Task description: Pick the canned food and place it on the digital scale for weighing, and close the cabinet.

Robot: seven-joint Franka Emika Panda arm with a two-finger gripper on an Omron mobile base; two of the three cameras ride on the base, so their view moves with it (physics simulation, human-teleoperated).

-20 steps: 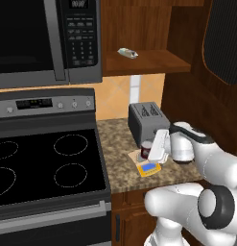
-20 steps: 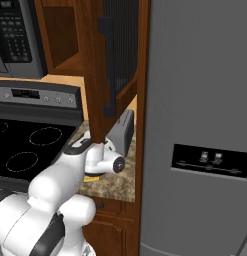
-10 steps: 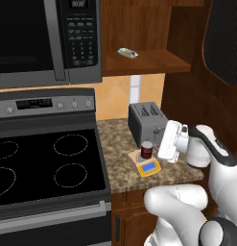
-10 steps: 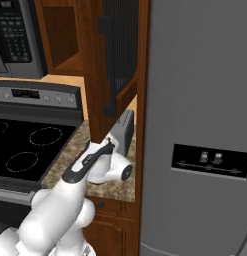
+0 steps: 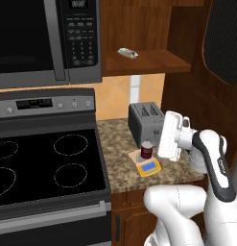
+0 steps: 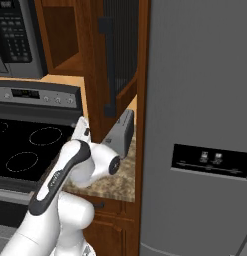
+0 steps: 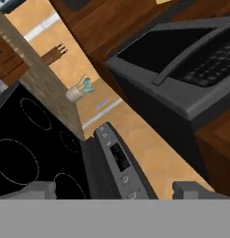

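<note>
- The gripper [image 7: 114, 190] is standing wide open with nothing between its fingertips [image 7: 42, 189], which are showing at the bottom of the hand view, well apart.
- The hand is pointing over the stove [image 7: 28, 153] and its control panel [image 7: 117, 160], with the microwave [image 7: 181, 79] above (hand view is rolled).
- In the left base view the white hand is hovering just right of the canned food [image 5: 147, 150], not touching it.
- The canned food is sitting upright on the digital scale [image 5: 149, 166], in front of the toaster [image 5: 145, 118] on the granite counter [image 5: 115, 144].
- The cabinet [image 5: 148, 60] is standing open, its door [image 5: 224, 41] swung out to the right.
- A pale wrapped item [image 5: 128, 53] is lying on the shelf.
</note>
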